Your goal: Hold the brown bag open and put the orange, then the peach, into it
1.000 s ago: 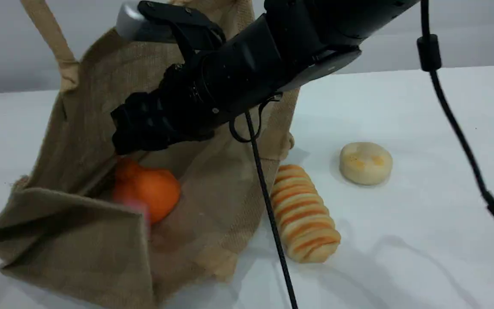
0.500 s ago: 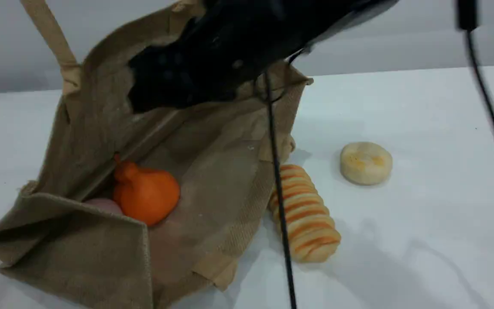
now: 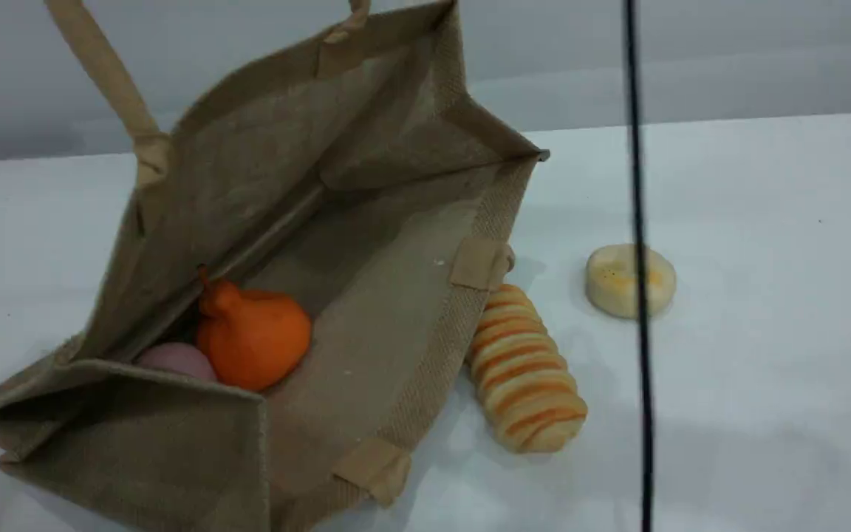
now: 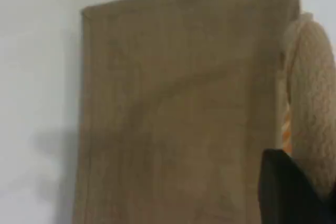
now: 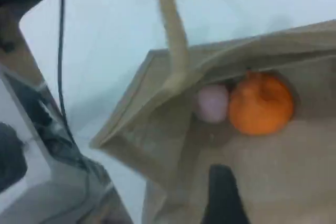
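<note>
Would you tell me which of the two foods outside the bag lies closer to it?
The orange-striped cream bread loaf: it lies right beside the tan woven jute bag, whereas the pale yellow flat round cake sits apart.

bench (image 3: 765,222): white, bare at right.
bag (image 3: 366,310): at left, lower wall flat on bench, mouth wide.
loaf (image 3: 525,369): striped, just beside bag's rim.
cake (image 3: 610,284): pale, round, right of loaf, apart.
</note>
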Controlling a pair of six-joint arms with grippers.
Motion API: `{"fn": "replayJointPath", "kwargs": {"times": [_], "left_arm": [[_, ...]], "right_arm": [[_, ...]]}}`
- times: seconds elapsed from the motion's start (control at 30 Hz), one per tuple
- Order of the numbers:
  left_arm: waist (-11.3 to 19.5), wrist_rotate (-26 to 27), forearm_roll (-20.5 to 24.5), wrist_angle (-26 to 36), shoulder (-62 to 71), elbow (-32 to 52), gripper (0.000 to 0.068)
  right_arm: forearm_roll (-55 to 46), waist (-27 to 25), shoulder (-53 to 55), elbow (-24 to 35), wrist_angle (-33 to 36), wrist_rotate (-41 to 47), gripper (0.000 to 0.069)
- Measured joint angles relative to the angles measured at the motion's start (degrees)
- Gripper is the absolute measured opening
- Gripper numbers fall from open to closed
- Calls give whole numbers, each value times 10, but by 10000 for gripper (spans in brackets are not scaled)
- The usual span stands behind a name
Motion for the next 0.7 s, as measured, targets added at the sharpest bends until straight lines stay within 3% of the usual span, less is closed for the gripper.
{"fn": "replayJointPath", "kwargs": {"times": [0.23,0.53,0.7], "left_arm": [[-1,31,-10,-109,0,135,71],[-1,120,-108,-285,-1,308,71],[-1,171,-148,-350,-1,351,98]], "right_arm": [[-161,0,-156,0,67,149,413],[-385,0,-299,0,212,351,413],[-462,0,-374,0,242,415,413]]}}
